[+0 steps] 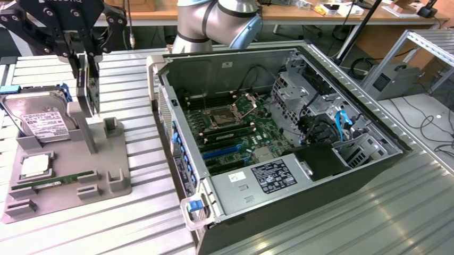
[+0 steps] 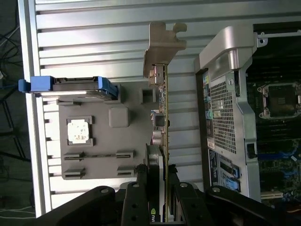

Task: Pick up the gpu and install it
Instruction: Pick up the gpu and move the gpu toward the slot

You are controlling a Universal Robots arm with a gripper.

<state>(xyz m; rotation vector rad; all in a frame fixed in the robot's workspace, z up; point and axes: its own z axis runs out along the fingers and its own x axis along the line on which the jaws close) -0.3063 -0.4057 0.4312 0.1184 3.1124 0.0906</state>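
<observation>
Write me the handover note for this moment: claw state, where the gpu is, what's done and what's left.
Claw: shut on the gpu, fingers on both flat sides, card upright and edge-on, metal bracket at the far end.
Place: at the grey parts holder on the exterior view's left, beside the hard drive; whether it has cleared its slot I cannot tell.
Done: the grasp.
Left: the install in the open computer case; the card is not in it yet.

No legible text on the hard drive's white label or the power supply's sticker
</observation>
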